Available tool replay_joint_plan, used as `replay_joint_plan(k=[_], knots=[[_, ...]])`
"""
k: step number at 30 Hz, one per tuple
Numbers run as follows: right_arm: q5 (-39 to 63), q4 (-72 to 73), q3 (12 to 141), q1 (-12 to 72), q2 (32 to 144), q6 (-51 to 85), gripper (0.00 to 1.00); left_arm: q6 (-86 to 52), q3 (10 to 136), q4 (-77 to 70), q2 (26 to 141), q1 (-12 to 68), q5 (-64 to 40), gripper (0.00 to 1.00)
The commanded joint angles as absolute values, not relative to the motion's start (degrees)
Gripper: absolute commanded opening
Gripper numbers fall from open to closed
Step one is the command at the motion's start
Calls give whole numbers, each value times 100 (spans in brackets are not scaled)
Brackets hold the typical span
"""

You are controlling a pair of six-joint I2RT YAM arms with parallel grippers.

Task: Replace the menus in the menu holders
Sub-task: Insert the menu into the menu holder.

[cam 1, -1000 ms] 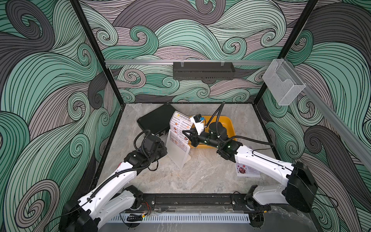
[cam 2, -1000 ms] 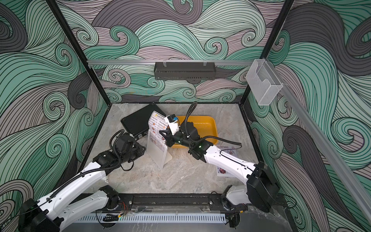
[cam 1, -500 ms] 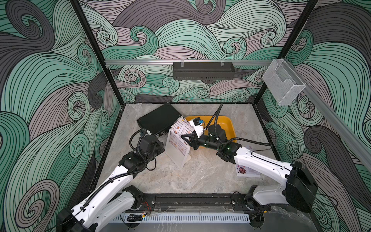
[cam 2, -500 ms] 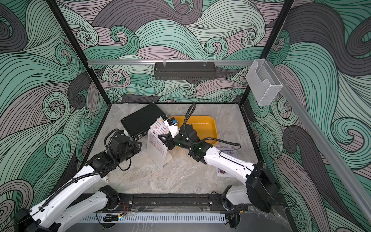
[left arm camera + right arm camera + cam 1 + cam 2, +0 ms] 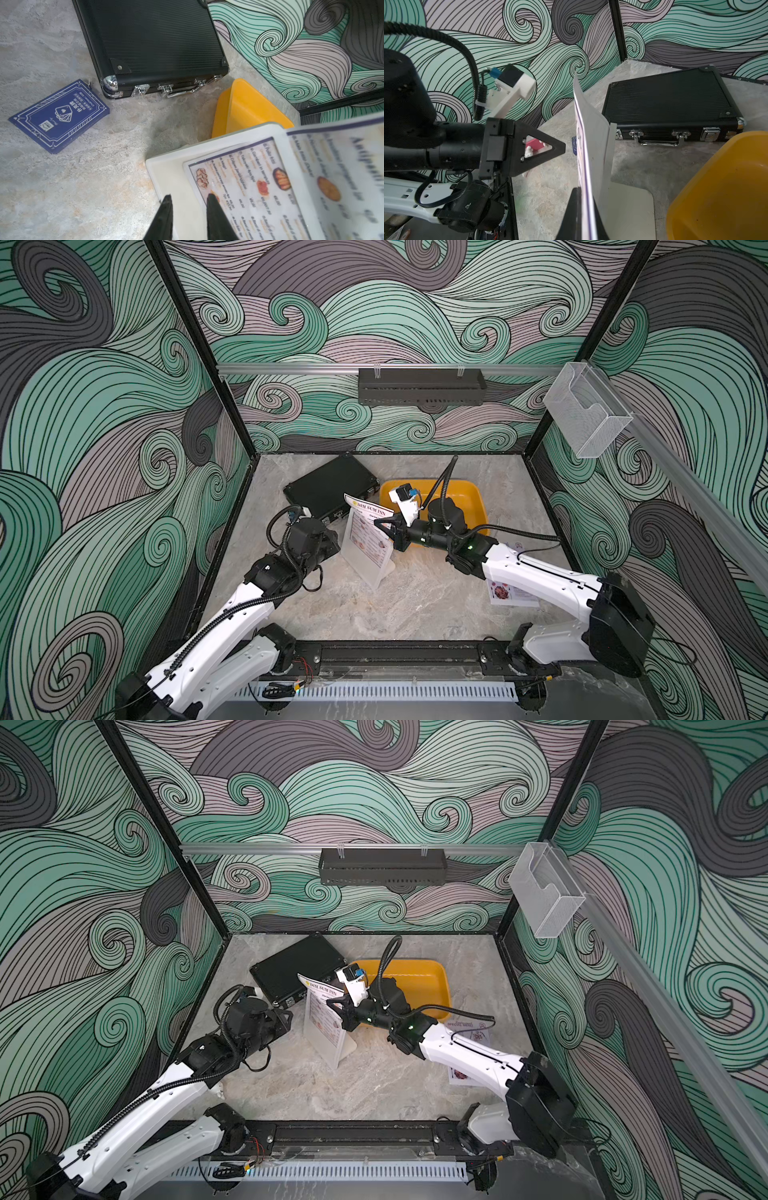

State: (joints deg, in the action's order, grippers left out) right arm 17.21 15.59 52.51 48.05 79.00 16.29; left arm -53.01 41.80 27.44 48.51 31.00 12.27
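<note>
Against a second ago, the right arm (image 5: 536, 576) has nudged its claw a little further from the yellow tray (image 5: 467, 497) toward the menu holder (image 5: 363, 570). The left arm (image 5: 232, 614) sits almost where it was. The DIM SUM INN menu (image 5: 370, 510) now stands lower. More of it lies behind the holder's clear front, and only its headed top strip, bent over, sticks out above.

The right arm reaches low across the table from the right side with its forearm nearly level. The right gripper (image 5: 377, 523) is pinched tight on the sheet's edge near the top. The left arm stretches forward from the near left corner and points at the holder. The left gripper (image 5: 189, 196) hovers at the holder's edge on its own side, jaws a narrow gap apart with nothing between them. Whether they touch the panel I cannot tell.

Swirl-patterned green and grey walls (image 5: 104, 406) enclose a marble-look table (image 5: 395, 614), and the holder stands mid-table. Behind it lie a closed black case (image 5: 328, 485) and the tray. A black rack (image 5: 419, 385) and a clear box (image 5: 586, 418) hang on the wall rails. The pinkish menu (image 5: 507, 595) lies flat under the right arm, and a small blue card (image 5: 60, 116) rests beside the case.
</note>
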Motion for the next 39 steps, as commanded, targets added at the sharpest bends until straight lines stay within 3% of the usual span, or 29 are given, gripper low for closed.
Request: replay_joint_plan(k=[1,5,12,17,22,25,30,39], knots=[[1695,1368,5377,4807,7835,1418,18,-5173,4488,2782,4821,3111,1460,29],[1459,1057,5705,4773,7628,1125,21,-5065,4753,2786,4929,3111,1469,29],[1508,1081,5465,4768,7626,1226,4,-5044,5271,2848,5060,3111,1418,31],[1679,1149,5253,4834,7837,1432,2,-5035,5862,2767,5375,3103,1129,40],[1646,1027,5233,4838,7749,1343,7,-4991,6536,2582,5973,3109,507,46],[1557,878,5266,4831,7596,1255,25,-5132,6999,2634,6527,3110,109,48],[1317,757,5252,4808,7267,1212,28,-5312,7720,2769,7354,3133,-373,51],[1614,848,5206,4807,7507,1393,5,-5611,8259,2957,7973,3207,-684,51]])
